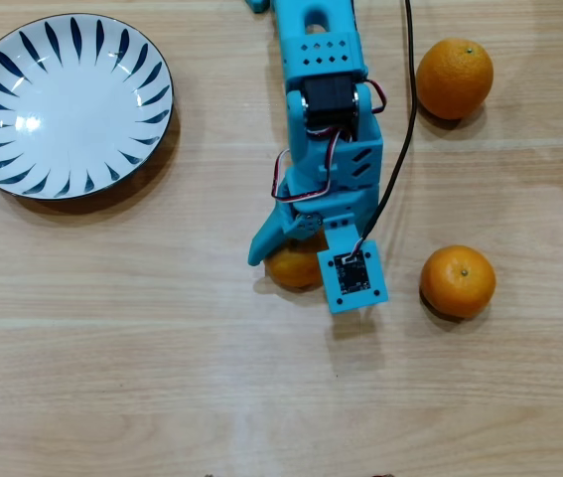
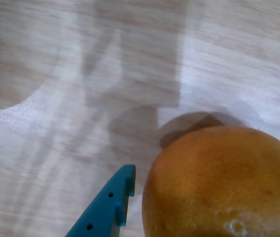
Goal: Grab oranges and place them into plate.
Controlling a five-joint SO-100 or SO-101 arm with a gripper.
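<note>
Three oranges lie on the wooden table. One orange (image 1: 291,268) sits between the jaws of my blue gripper (image 1: 297,270), partly hidden under it. In the wrist view this orange (image 2: 219,182) fills the lower right, and one blue finger (image 2: 111,207) stands just to its left with a thin gap; the other finger is out of sight. The gripper looks open around the orange, which rests on the table. A larger orange (image 1: 454,78) lies at the upper right and another orange (image 1: 458,281) at the right. The white plate (image 1: 3,159) with dark blue strokes stands empty at the upper left.
The blue arm (image 1: 326,89) reaches down from the top middle, with a black cable (image 1: 407,119) trailing along its right side. Bare wooden table (image 1: 162,378) spreads across the lower half and between the arm and the plate.
</note>
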